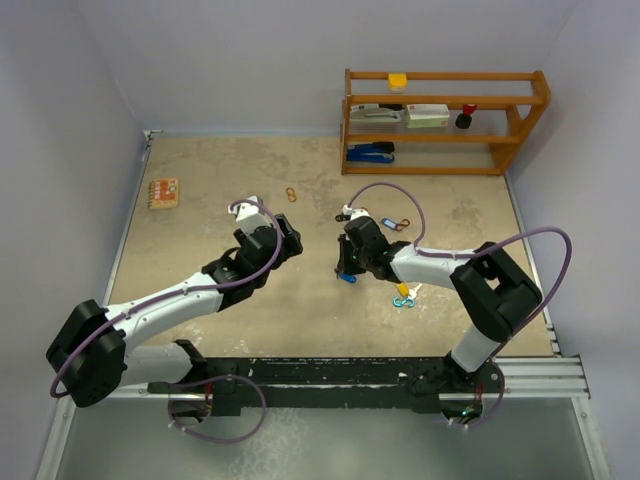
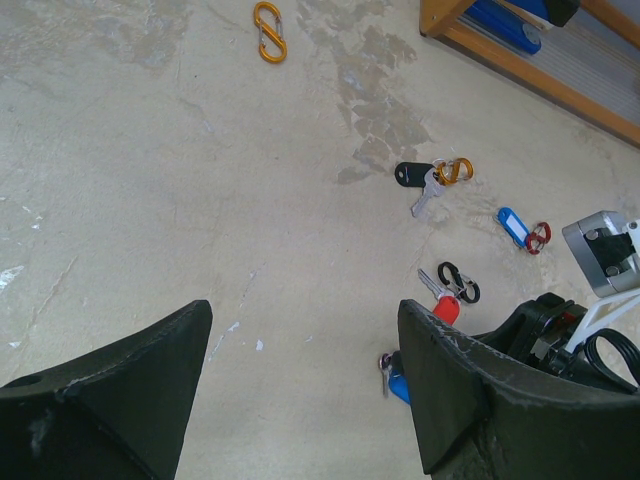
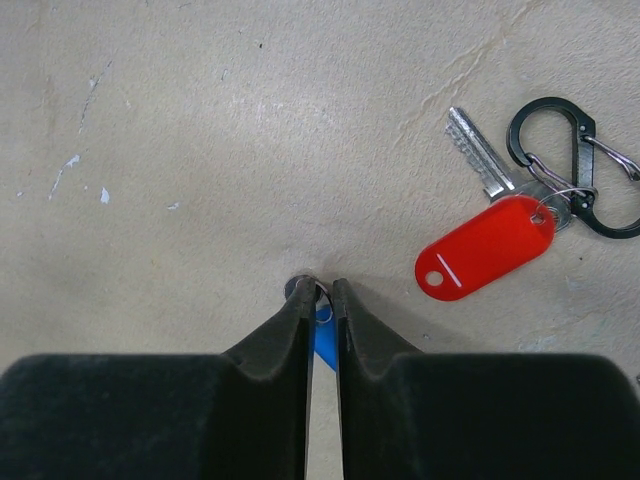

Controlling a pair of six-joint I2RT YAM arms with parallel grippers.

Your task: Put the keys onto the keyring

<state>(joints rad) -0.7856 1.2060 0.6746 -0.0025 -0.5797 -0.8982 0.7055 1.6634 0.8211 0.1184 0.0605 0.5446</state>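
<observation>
My right gripper (image 3: 320, 288) is shut on the small ring of a blue-headed key (image 3: 323, 338) and presses it down on the table. In the top view this gripper (image 1: 347, 268) holds the blue key (image 1: 347, 278) at mid-table. A red-headed key (image 3: 485, 247) on a black carabiner (image 3: 565, 165) lies just to its right. My left gripper (image 2: 305, 330) is open and empty, hovering left of the blue key (image 2: 397, 383). In the left wrist view, a black-headed key (image 2: 418, 178) on an orange clip and a blue-headed key (image 2: 512, 223) on a red clip lie farther back.
A loose orange carabiner (image 2: 267, 18) lies at the back, also in the top view (image 1: 291, 194). A yellow and teal bunch (image 1: 405, 295) lies by the right arm. A wooden shelf (image 1: 440, 137) stands at the back right. An orange notebook (image 1: 163, 192) sits far left.
</observation>
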